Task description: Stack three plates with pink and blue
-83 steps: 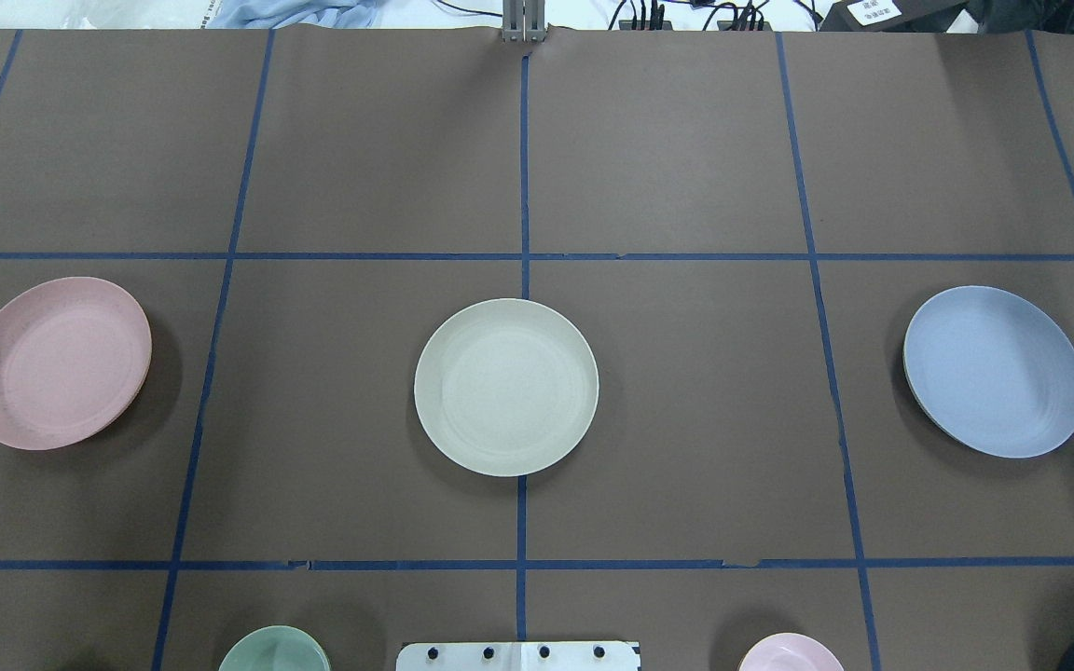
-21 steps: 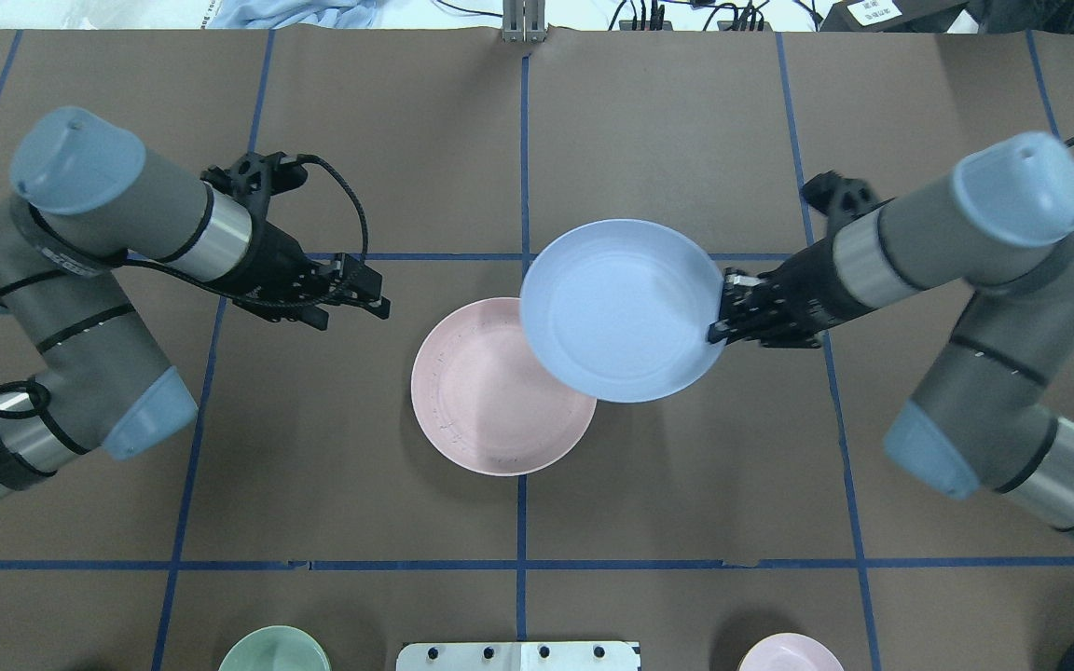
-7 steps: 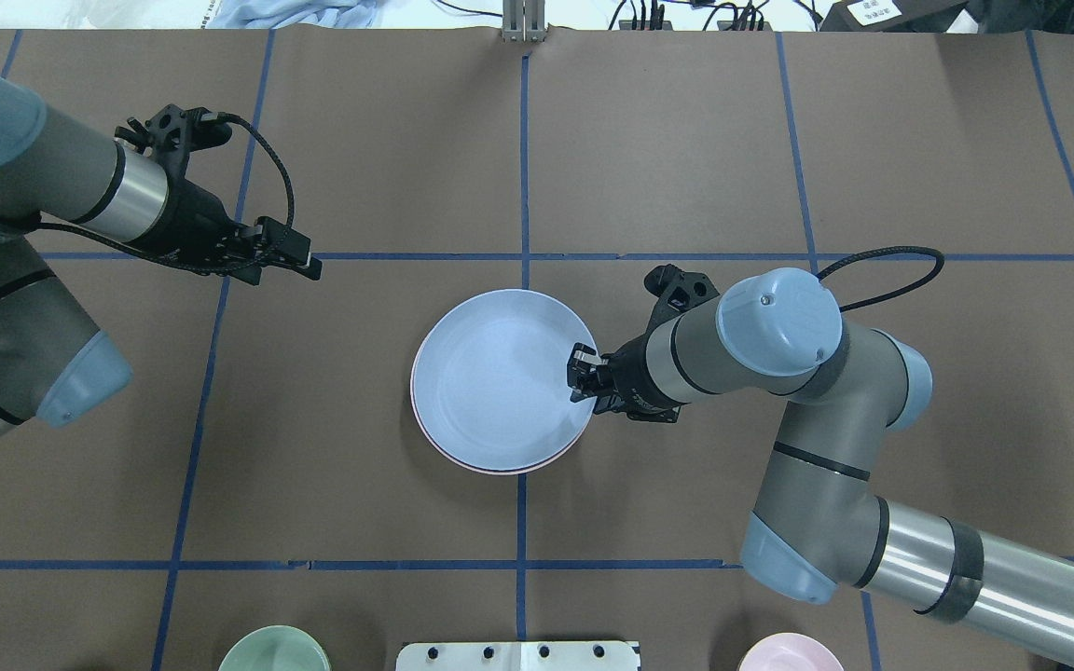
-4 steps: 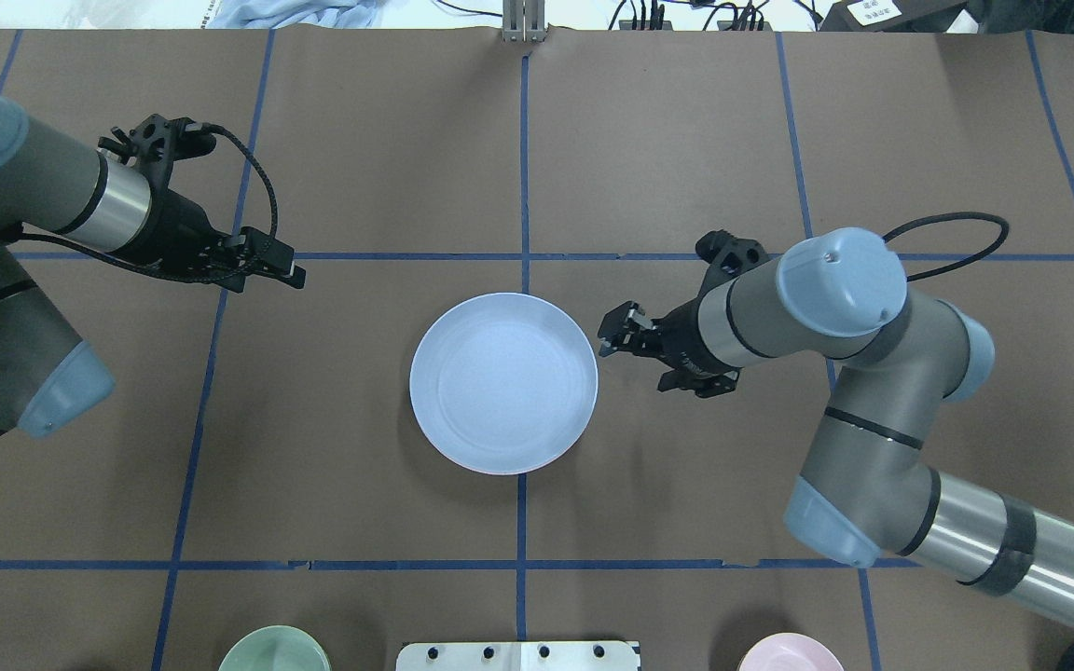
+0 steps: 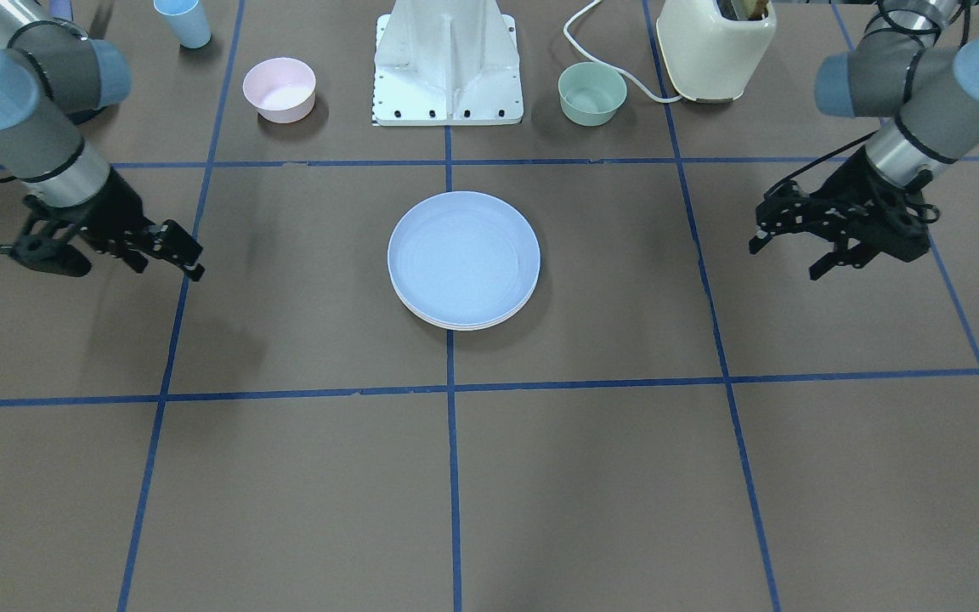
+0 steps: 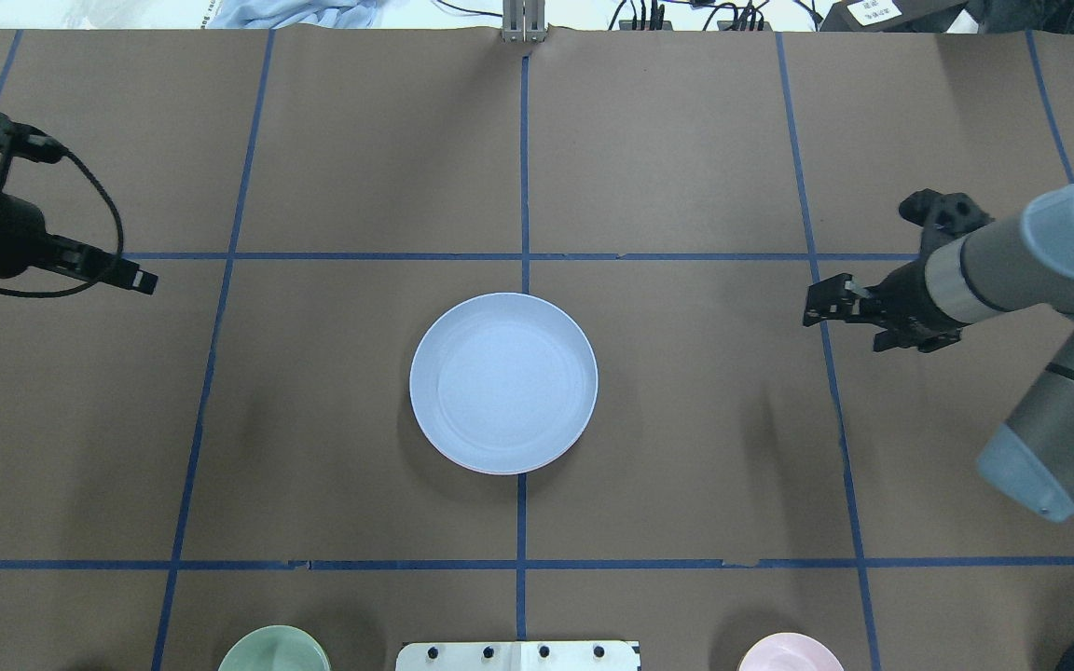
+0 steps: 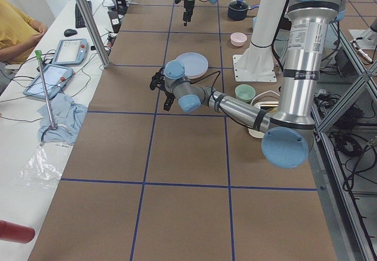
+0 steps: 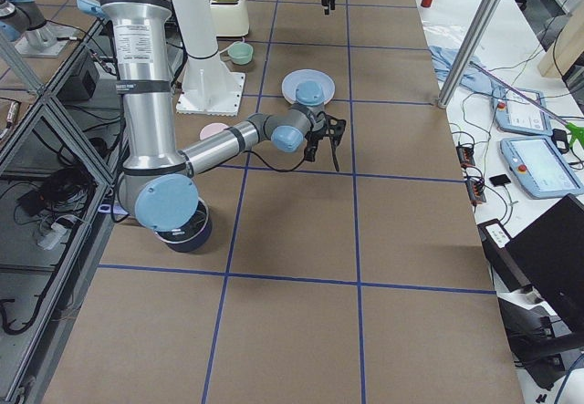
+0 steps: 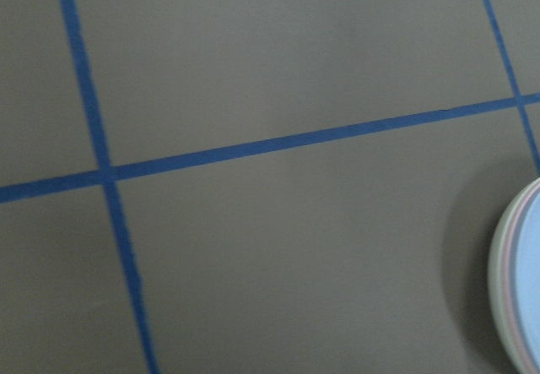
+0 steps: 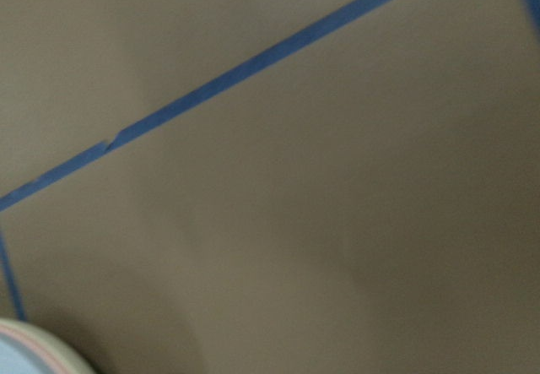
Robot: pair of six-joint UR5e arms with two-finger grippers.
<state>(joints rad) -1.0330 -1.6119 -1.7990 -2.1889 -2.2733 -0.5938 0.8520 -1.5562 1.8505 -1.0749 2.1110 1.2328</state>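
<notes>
The three plates sit stacked at the table's middle with the blue plate (image 6: 503, 383) on top; it also shows in the front view (image 5: 463, 257). In the left wrist view the pink plate's rim (image 9: 504, 273) shows as a thin band under the blue one, above the cream plate's rim (image 9: 494, 277). My left gripper (image 6: 144, 280) hangs open and empty far to the stack's left; the front view (image 5: 783, 259) shows its fingers spread. My right gripper (image 6: 837, 326) is open and empty, well right of the stack.
A small pink bowl (image 5: 279, 88), a green bowl (image 5: 591, 93), a light-blue cup (image 5: 183, 21) and a cream appliance (image 5: 715, 47) stand beside the robot's white base (image 5: 449, 64). Blue tape lines grid the brown table.
My right gripper set the blue plate on the pink one, let go and drew back to the right. My left arm drew back further to the left.
</notes>
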